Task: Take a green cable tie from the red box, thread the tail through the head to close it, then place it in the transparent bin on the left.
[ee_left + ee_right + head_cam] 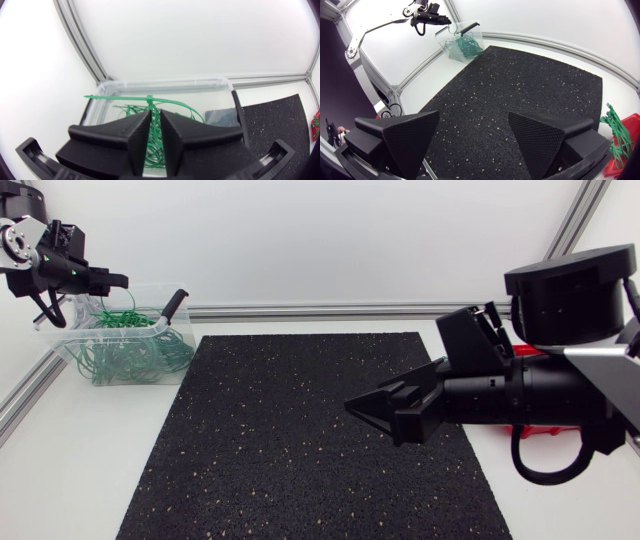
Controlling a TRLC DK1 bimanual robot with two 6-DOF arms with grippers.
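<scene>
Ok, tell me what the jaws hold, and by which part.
Left jaws pinch a green cable tie by its strap, close to the head. Right jaws stand open, empty.

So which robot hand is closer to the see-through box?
Left. The left gripper hangs above the transparent bin, pinching a green cable tie; the right gripper is far across, over the black mat.
</scene>
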